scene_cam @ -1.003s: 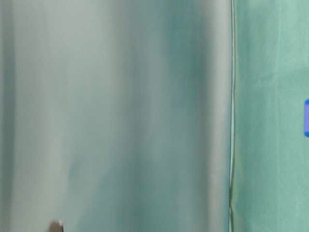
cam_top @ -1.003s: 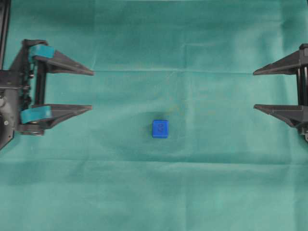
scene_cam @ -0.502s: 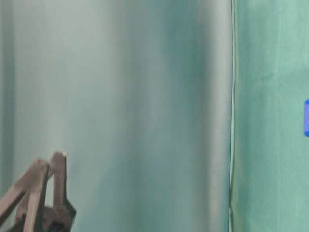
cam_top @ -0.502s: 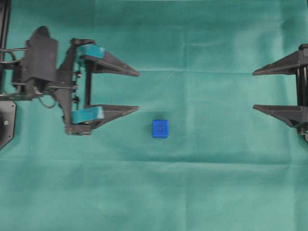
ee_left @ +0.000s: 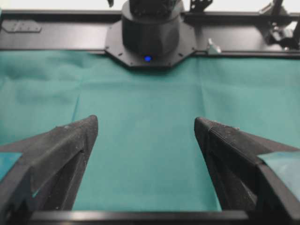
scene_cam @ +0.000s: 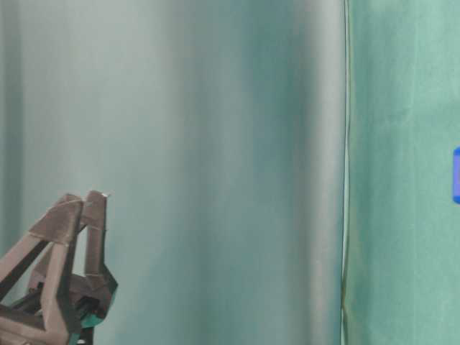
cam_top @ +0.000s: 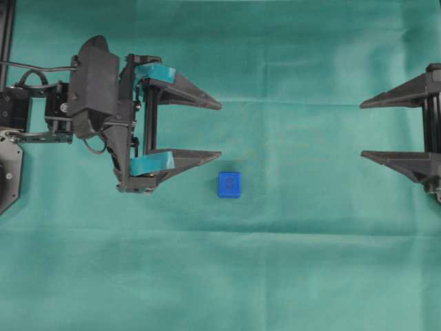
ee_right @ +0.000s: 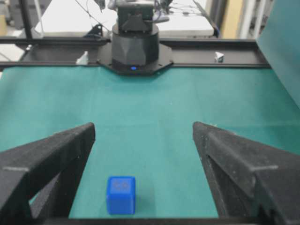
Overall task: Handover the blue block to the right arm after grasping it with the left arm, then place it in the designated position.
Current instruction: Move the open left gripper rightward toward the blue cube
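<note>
1. The blue block (cam_top: pixel 229 185) sits on the green cloth (cam_top: pixel 275 276) roughly mid-table in the overhead view, flat on one face, with a faint dark mark on top. Nothing is touching it.
2. The left arm (cam_top: pixel 93 86) reaches in from the left side. Its gripper (cam_top: pixel 220 131) has the teal-taped fingers (cam_top: pixel 157 72) spread wide apart and empty.
3. The lower finger's tip sits near the block, just up and left of it in the overhead view, but apart from it. The block is not between the fingers.
4. In the left wrist view, the gripper (ee_left: pixel 146 129) only frames bare cloth and the opposite arm's base (ee_left: pixel 150 33); the block isn't visible there.
5. The right arm's gripper (cam_top: pixel 361 129) stays at the right edge, plain black fingers wide open, holding nothing, well apart from the block.
6. In the right wrist view, the block (ee_right: pixel 121 194) shows low in frame, closer to the left-hand finger (ee_right: pixel 47 164).
7. The table-level view only catches a blue sliver (scene_cam: pixel 456 175) at its right edge.
</note>
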### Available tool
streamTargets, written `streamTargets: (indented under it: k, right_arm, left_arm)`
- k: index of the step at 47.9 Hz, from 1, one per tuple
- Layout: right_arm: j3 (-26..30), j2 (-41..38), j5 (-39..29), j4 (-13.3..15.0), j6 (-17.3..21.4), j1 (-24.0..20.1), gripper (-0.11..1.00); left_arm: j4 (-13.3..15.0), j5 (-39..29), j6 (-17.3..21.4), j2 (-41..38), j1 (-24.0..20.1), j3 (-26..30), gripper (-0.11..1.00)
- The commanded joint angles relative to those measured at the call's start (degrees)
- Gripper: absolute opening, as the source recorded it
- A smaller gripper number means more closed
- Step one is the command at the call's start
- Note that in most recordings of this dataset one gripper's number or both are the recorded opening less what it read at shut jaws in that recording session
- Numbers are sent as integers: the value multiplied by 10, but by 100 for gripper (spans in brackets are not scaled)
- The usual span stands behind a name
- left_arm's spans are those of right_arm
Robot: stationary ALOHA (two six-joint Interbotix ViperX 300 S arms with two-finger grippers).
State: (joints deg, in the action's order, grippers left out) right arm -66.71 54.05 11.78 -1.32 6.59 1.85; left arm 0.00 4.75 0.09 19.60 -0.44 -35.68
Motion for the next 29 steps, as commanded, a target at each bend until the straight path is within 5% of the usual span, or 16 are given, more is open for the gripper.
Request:
streamTargets:
  k: [1, 29]
  right_arm:
    - [16, -4, 5, 1, -2, 2, 93]
    - [18, -4, 1, 1, -2, 2, 93]
  left_arm:
    - [-1, -18, -2, 0, -3, 22, 99]
    - [-1, -397, -2, -110, 1, 212, 99]
